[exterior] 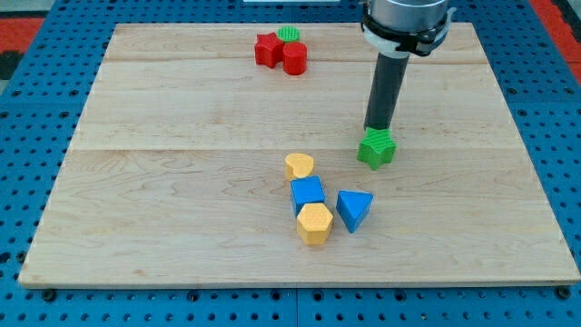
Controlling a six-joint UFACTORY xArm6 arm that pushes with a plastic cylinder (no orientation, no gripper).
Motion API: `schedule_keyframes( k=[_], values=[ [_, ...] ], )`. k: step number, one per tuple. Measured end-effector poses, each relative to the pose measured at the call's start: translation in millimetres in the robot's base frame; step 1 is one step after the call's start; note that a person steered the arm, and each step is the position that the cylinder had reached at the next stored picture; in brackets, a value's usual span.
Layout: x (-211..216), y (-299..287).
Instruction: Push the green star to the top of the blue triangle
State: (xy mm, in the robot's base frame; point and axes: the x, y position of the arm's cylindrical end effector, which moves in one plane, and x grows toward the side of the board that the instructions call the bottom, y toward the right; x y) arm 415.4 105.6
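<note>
Green star (pixel 377 148) hides my tip (pixel 378 130) | blue triangle (pixel 353 210) lower-left, apart | no hand.

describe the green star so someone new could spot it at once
On the wooden board, look right of centre, just below my tip. The green star sits there alone, up and right of the blue triangle; the other green block is at the view's top.

Robotics lab bench, tabletop test setup. Pale wooden worktop (pixel 182 227) sits on blue perforated base (pixel 27 136) with regular hole grid, red strip (pixel 554 14) at view's top right. Industrial arm with dark rod, my tip (pixel 379 128), stands over small coloured toy blocks. No household furnishings visible.
</note>
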Motion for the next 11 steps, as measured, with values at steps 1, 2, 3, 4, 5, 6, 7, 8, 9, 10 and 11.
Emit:
schedule_keyframes(
  k=[1,2,3,4,5,6,7,8,9,10,11],
  values=[
    [-8.9,21.1],
    [-3.8,18.9],
    [24.0,3.6],
    [28.8,2.7],
    [24.7,20.6],
    [34.1,-5.3],
    [47.8,-19.9],
    [66.7,-20.8],
    [67.5,-3.1],
    [72.1,49.9],
    [113.8,73.0]
  ],
)
